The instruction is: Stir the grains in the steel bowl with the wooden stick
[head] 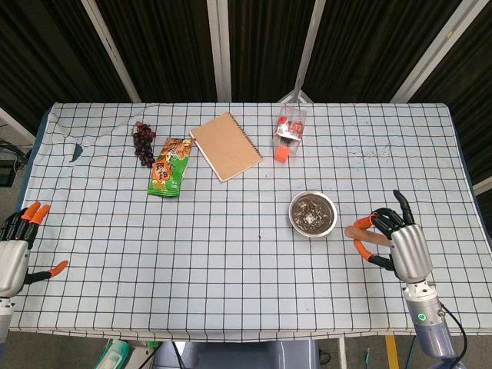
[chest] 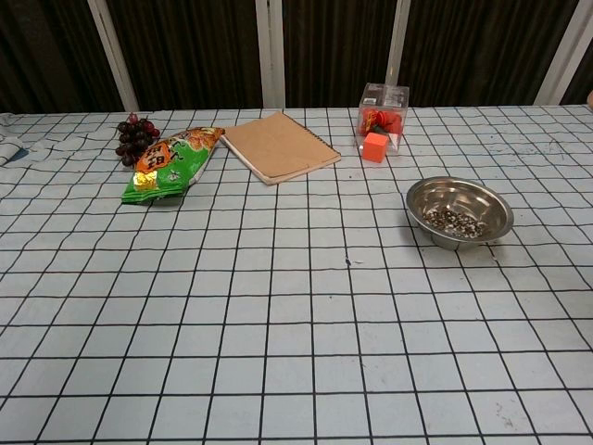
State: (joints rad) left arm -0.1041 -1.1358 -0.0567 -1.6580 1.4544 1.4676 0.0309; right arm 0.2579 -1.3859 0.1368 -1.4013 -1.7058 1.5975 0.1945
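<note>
The steel bowl sits right of the table's middle, with dark mixed grains in its bottom. Just right of it, the short wooden stick is held above the checked cloth. My right hand grips the stick's right end. Its fingers lie above the stick and its thumb below, closed on it, and the stick is clear of the table. My left hand hangs at the table's near left edge with fingers spread and nothing in it. The chest view shows neither hand nor the stick.
At the back of the table lie a brown notebook, a green snack bag, dark grapes and a clear box with red and orange blocks. The checked cloth covers the table.
</note>
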